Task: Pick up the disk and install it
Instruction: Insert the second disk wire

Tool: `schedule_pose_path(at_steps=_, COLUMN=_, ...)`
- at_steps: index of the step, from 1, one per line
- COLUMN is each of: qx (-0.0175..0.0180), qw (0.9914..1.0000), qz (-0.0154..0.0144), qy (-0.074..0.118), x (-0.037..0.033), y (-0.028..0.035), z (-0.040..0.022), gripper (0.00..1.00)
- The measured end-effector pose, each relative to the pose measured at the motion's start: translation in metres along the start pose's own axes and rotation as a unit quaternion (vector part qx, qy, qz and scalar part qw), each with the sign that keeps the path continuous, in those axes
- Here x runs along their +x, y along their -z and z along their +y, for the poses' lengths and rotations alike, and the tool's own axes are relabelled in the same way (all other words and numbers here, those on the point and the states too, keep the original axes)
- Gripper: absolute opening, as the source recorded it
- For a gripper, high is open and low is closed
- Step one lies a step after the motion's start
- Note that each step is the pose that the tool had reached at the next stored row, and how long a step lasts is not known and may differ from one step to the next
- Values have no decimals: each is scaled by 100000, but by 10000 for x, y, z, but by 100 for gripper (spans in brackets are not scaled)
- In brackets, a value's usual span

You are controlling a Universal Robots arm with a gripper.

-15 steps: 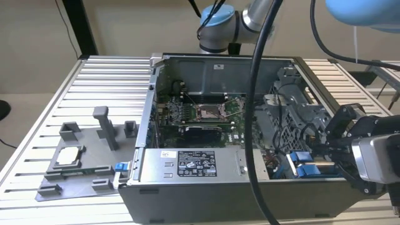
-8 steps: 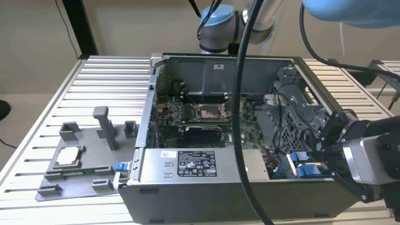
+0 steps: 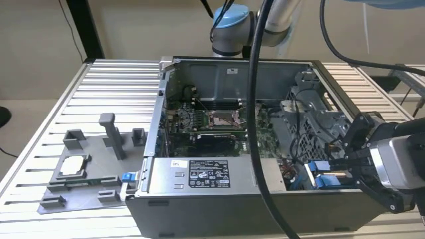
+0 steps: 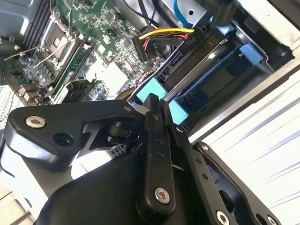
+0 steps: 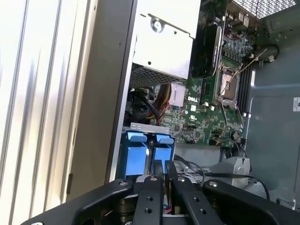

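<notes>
The hand (image 3: 340, 162) reaches into the open computer case (image 3: 199, 211) at the corner that is near and on the exterior view's right. In both wrist views its 2 black fingers (image 5: 151, 187) are pressed together with nothing seen between them. The disk (image 3: 320, 167) sits in the slot at that corner and shows mostly by its blue bracket. In the first wrist view, 2 blue tabs of the bracket stand side by side, and the fingertips lie at the lower end of the right-hand one. Whether they touch the tabs cannot be told. The second wrist view shows the same tabs on either side of the closed tips, with yellow and red wires (image 4: 164, 33) plugged in further along the slot.

The green circuit board (image 3: 199, 122) lies deeper in the case, and a long grey box (image 3: 199, 174) with a label runs along the near wall. The case rests on a slatted bench (image 3: 113, 84). On the exterior view's left, a grey plastic stand (image 3: 99, 149) holds a small square chip (image 3: 71, 167), well apart from the hand.
</notes>
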State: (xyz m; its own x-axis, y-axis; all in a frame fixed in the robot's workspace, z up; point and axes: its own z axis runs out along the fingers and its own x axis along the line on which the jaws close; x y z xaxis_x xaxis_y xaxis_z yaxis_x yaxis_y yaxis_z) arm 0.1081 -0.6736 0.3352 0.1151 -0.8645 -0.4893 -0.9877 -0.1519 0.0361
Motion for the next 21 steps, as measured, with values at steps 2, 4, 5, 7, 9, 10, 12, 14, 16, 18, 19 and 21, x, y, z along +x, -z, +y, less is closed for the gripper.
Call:
schedule_pose_path(at_steps=2, qx=195, qw=99999, qz=284, qy=-221, x=-6, y=11, z=3, gripper=0)
schedule_pose_path(at_steps=4, qx=354, qw=99999, qz=297, qy=-153, x=-6, y=10, z=1, gripper=0)
schedule_pose_path(at_steps=5, qx=363, qw=99999, qz=225, qy=-142, x=-1, y=11, z=0, gripper=0)
schedule_pose_path(at_steps=7, qx=458, qw=99998, qz=-508, qy=-71, x=17, y=22, z=-9, gripper=0)
schedule_pose_path(at_steps=9, qx=588, qw=99984, qz=-1665, qy=50, x=33, y=32, z=-29, gripper=0)
schedule_pose_path(at_steps=10, qx=654, qw=99973, qz=-2239, qy=110, x=40, y=36, z=-40, gripper=0)
schedule_pose_path(at_steps=12, qx=798, qw=99935, qz=-3500, qy=237, x=52, y=44, z=-67, gripper=0)
schedule_pose_path(at_steps=14, qx=945, qw=99881, qz=-4762, qy=367, x=61, y=53, z=-109, gripper=0)
schedule_pose_path(at_steps=16, qx=1076, qw=99819, qz=-5897, qy=484, x=74, y=62, z=-148, gripper=0)
schedule_pose_path(at_steps=18, qx=1191, qw=99754, qz=-6883, qy=584, x=86, y=71, z=-206, gripper=0)
schedule_pose_path(at_steps=19, qx=1239, qw=99722, qz=-7319, qy=634, x=93, y=77, z=-247, gripper=0)
schedule_pose_path(at_steps=21, qx=1307, qw=99677, qz=-7897, qy=690, x=111, y=88, z=-329, gripper=0)
